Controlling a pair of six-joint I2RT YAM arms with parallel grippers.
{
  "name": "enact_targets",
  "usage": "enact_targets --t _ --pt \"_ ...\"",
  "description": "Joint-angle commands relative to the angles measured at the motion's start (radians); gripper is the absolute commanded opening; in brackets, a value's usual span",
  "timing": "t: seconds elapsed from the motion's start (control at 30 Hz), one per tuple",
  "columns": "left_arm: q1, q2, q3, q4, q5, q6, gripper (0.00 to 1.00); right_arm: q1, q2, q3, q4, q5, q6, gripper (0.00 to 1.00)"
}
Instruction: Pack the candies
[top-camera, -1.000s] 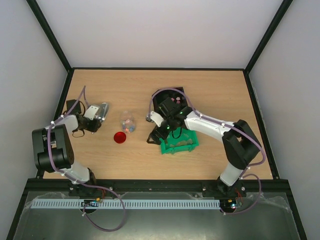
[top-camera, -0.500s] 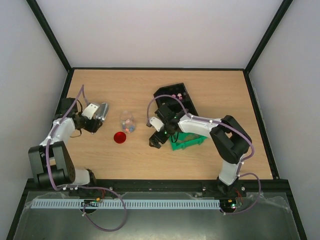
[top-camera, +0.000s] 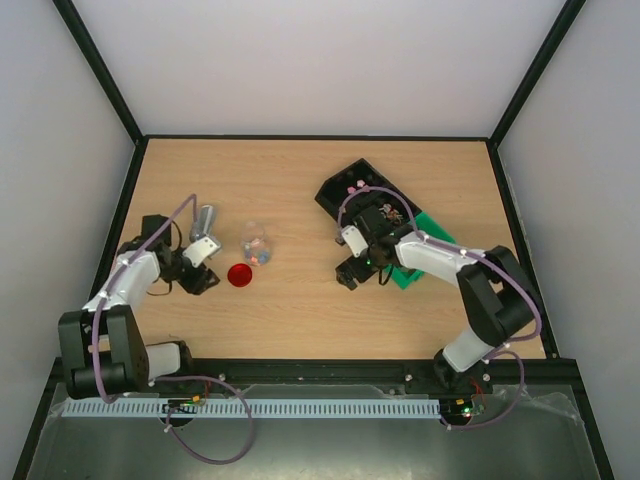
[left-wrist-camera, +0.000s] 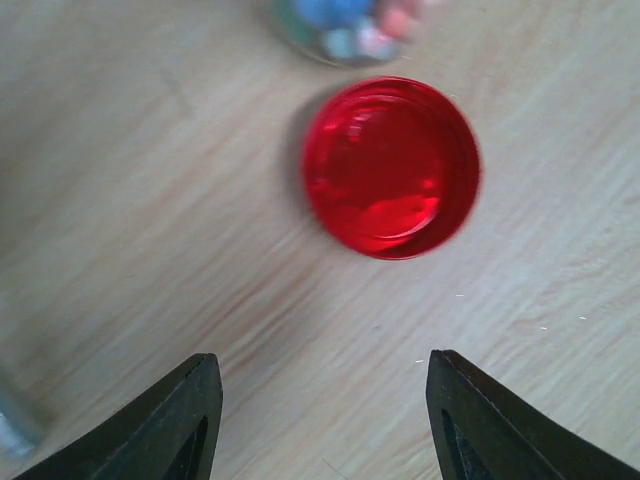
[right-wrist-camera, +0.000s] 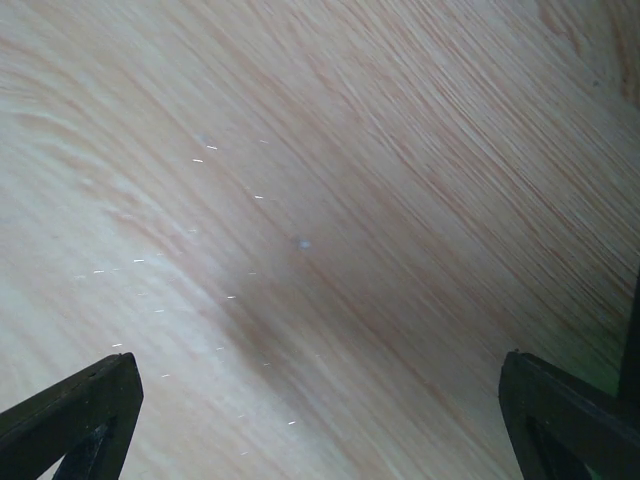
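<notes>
The candies (top-camera: 256, 248), tiny pastel pink, blue and white sweets, sit heaped in a small clear round jar (top-camera: 253, 233) on the left half of the light wooden tabletop (top-camera: 300, 320); a few more pink ones show in the black compartment tray (top-camera: 338, 190) farther back on the right. Just beside the jar, on its near side, lies the round red plastic lid (left-wrist-camera: 392, 167); the silver metal scoop (top-camera: 205, 217) lies apart to the left. The left jaws stand open and empty over bare wood, the lid ahead of them and off to the right of their gap's centre; the right jaws are spread wide with nothing between, low over the tabletop beside the green plastic basket (top-camera: 410, 279) (half hidden under the right arm (top-camera: 440, 255)).

The step in hand looks like taking up the lid to close the jar. To do it well, bring the jaws forward and to the right until they straddle the lid's widest line; lower them onto the rim wall; close gently, since smooth plastic may slip or tip; keep off the jar, near enough to be knocked over. Which way up the lid lies I cannot tell; that matters for seating it.

No brand, label or writing can be read anywhere.
</notes>
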Motion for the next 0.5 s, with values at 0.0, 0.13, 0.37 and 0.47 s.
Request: enact_targets --t 0.0,0.13,0.37,0.47 --pt "-0.091 -0.015 -0.045 0.05 -0.002 -0.035 0.59 0.008 -0.109 -0.036 0.038 -0.099 -0.01 0.99" --pt "-0.138 -0.035 -0.077 0.087 0.038 -0.012 0.57 0.008 -0.229 -0.104 0.148 -0.174 -0.013 0.99" --pt "-0.284 -0.128 -0.182 0.145 -0.033 0.196 0.52 0.008 -0.286 -0.117 0.138 -0.22 -0.019 0.99" --pt "-0.341 -0.09 -0.171 0.188 -0.051 0.173 0.5 0.008 -0.31 -0.121 0.133 -0.224 -0.017 1.0"
